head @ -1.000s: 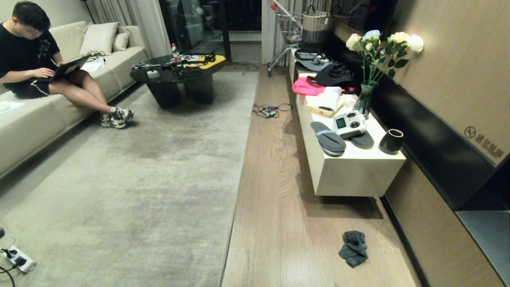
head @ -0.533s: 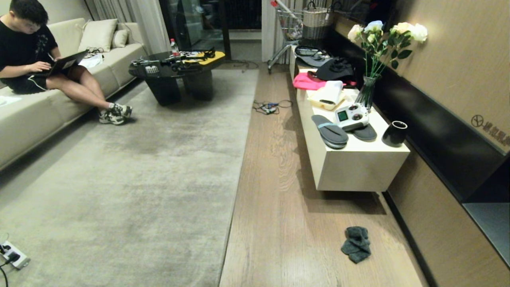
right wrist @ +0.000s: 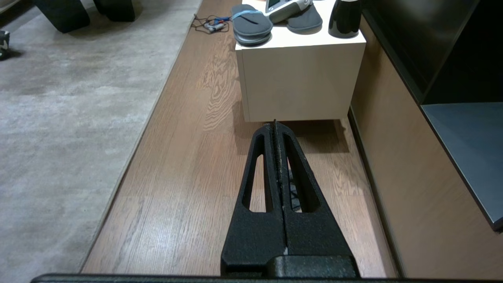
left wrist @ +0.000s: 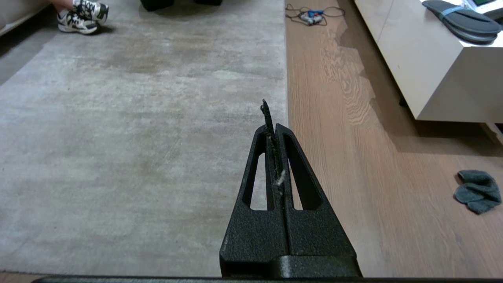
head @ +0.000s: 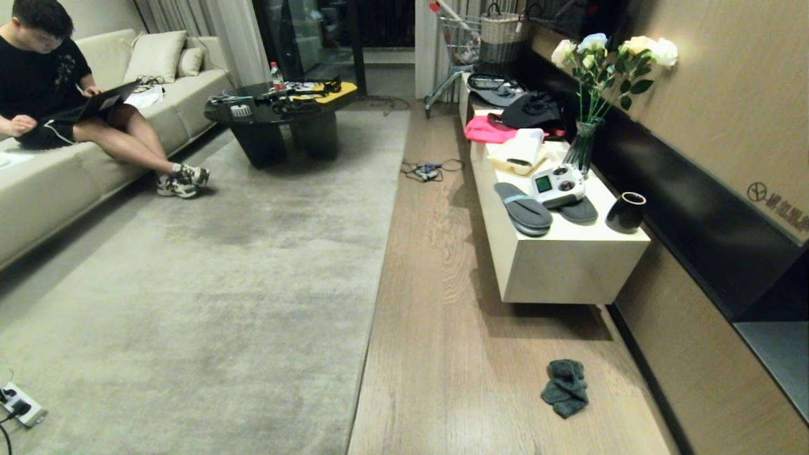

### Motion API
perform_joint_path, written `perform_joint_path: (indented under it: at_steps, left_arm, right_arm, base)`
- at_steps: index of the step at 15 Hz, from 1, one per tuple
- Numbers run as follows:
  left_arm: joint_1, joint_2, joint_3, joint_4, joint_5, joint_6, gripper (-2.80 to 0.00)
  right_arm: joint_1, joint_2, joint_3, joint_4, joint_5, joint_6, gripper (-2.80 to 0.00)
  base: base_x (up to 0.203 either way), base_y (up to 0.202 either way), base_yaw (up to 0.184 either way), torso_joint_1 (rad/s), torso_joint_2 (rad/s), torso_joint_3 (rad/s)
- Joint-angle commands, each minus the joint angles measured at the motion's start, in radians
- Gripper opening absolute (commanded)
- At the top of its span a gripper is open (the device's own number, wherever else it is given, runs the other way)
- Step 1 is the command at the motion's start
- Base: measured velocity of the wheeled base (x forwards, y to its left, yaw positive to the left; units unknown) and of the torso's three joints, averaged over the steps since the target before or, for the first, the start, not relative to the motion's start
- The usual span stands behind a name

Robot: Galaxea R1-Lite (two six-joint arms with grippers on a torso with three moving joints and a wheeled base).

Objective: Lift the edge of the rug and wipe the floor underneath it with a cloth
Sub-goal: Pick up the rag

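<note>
Cloth (head: 564, 387): dark grey, crumpled, on the floor (head: 442, 354) at near right, close to the wall panel, just nearer than the white desk (head: 569, 265). Well apart from both sets of jaws; long axis roughly near-to-far, slightly tilted. Rug edge (head: 379, 253): straight, flat on the planks, running near to far through the middle of the scene, well left of the cloth.

Left gripper (left wrist: 271, 118): jaws pressed together, a thin dark strip and a bit of pale fluff caught between them, poised above the rug edge; cloth off to the right in the left wrist view (left wrist: 476, 190). Right gripper (right wrist: 275, 127): jaws fully closed, empty, pointing along the floor strip toward the desk; cloth mostly hidden behind it, only dark bits visible through the finger slots.

Neither gripper visible in the head view. Only there: flowers in a vase (head: 581, 151), upper body of the person on the sofa (head: 38, 189) at far left, power strip (head: 19, 407) at near left.
</note>
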Motion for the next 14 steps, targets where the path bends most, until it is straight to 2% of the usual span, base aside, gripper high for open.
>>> perform_joint_path:
  at_steps: [1,14]
  left_arm:
    - [0.0,0.0,0.001,0.0,0.0,-0.001,-2.8]
    - [0.0,0.0,0.001,0.0,0.0,-0.001,-2.8]
  right_arm:
    - [0.0,0.0,0.0,0.0,0.0,0.0,-2.8]
    - [0.0,0.0,0.0,0.0,0.0,0.0,-2.8]
  base:
    - [0.0,0.0,0.0,0.018,0.15,0.154]
    - [0.0,0.0,0.0,0.003,0.01,0.013]
